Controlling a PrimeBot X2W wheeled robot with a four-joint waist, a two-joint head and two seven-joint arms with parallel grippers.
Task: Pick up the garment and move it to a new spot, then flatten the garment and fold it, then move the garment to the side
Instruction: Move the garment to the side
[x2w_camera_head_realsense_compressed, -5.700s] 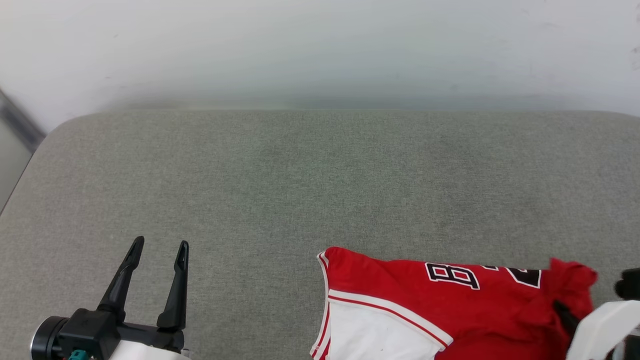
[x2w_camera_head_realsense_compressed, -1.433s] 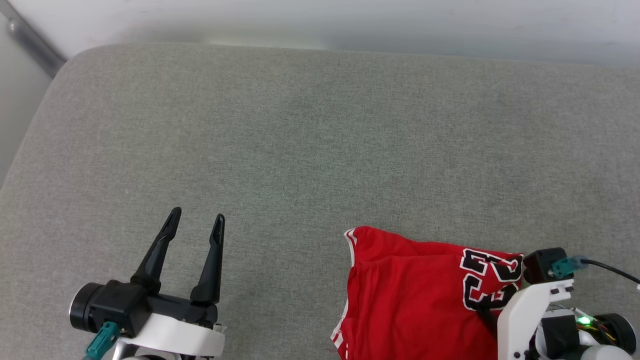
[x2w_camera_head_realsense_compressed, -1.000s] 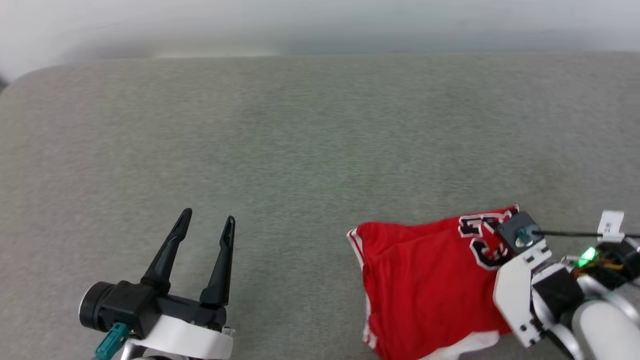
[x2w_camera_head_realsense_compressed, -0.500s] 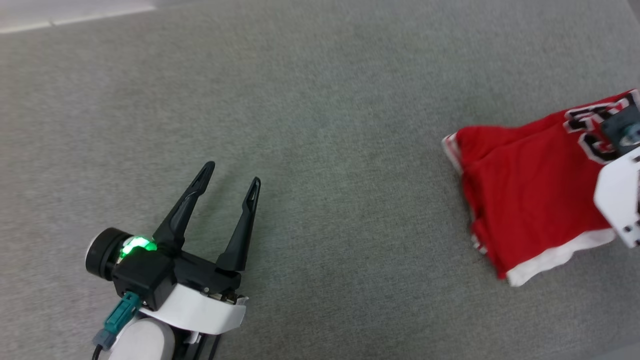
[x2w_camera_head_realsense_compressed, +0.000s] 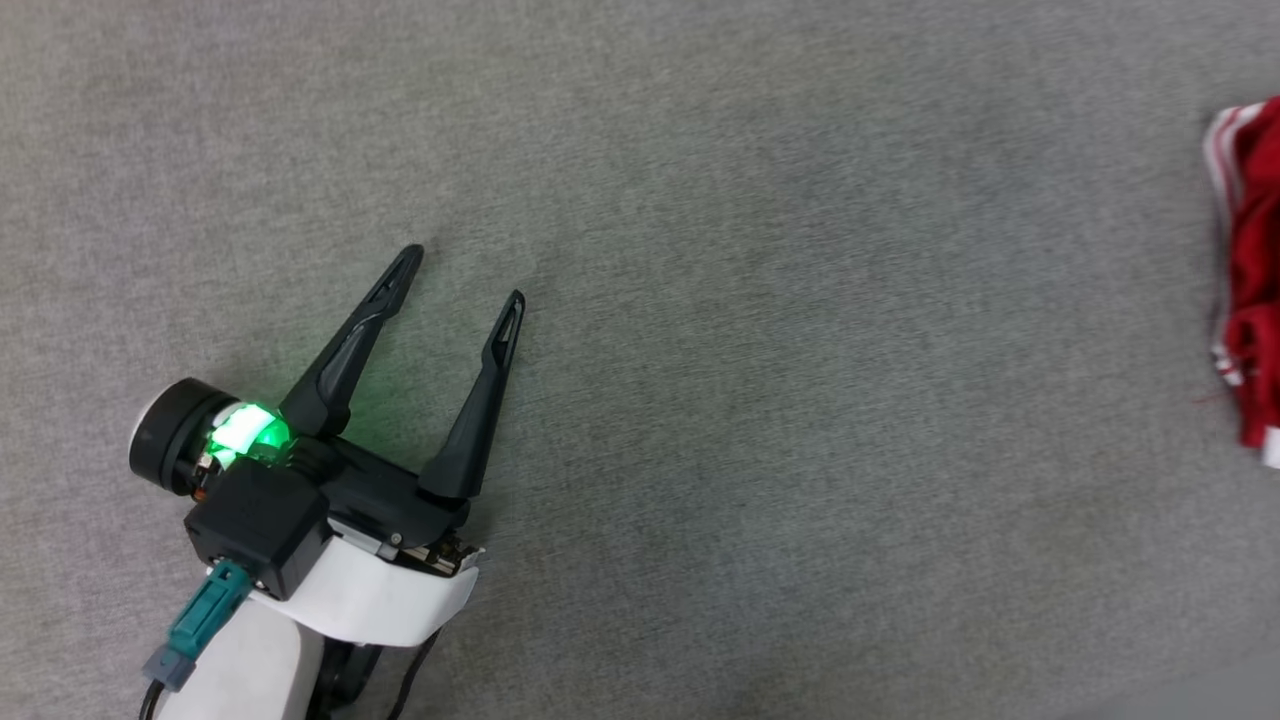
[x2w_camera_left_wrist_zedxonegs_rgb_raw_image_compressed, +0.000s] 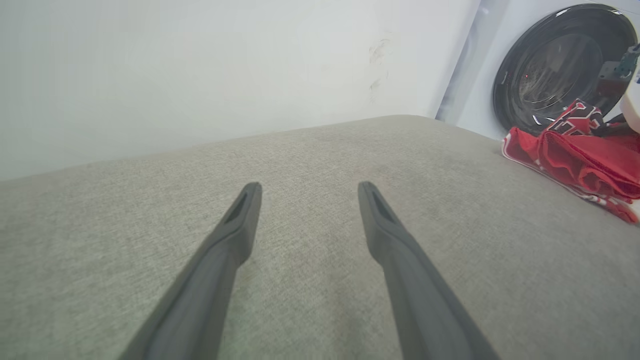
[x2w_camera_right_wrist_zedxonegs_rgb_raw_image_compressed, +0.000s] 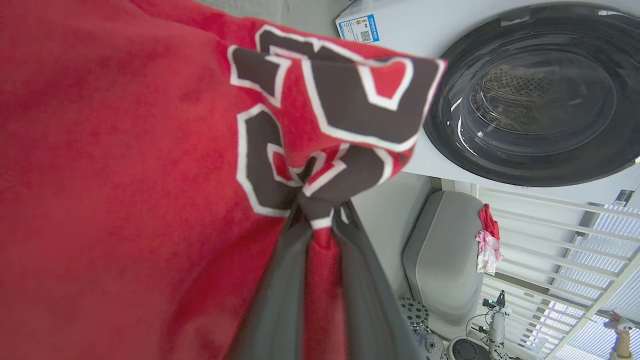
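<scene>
The red garment (x2w_camera_head_realsense_compressed: 1250, 260) with striped trim lies bunched at the right edge of the head view, on the grey cushioned surface (x2w_camera_head_realsense_compressed: 760, 300). In the right wrist view my right gripper (x2w_camera_right_wrist_zedxonegs_rgb_raw_image_compressed: 320, 212) is shut on the garment (x2w_camera_right_wrist_zedxonegs_rgb_raw_image_compressed: 125, 165), pinching a fold by the black-and-white lettering. My left gripper (x2w_camera_head_realsense_compressed: 465, 275) stands open over bare grey fabric, far left of the garment, nothing between its fingers. From the left wrist view my left gripper (x2w_camera_left_wrist_zedxonegs_rgb_raw_image_compressed: 305, 187) points along the surface, and the garment (x2w_camera_left_wrist_zedxonegs_rgb_raw_image_compressed: 575, 155) sits at the far right.
A washing machine with a dark round door (x2w_camera_left_wrist_zedxonegs_rgb_raw_image_compressed: 560, 65) stands just beyond the garment. A white wall (x2w_camera_left_wrist_zedxonegs_rgb_raw_image_compressed: 200, 65) backs the cushioned surface. A grey seat with small cloths (x2w_camera_right_wrist_zedxonegs_rgb_raw_image_compressed: 445, 260) and white railings (x2w_camera_right_wrist_zedxonegs_rgb_raw_image_compressed: 560, 240) lie farther off.
The head camera has swung left and down, so the garment has slid to the picture's right edge and the right arm has left it. The left gripper stays open.
</scene>
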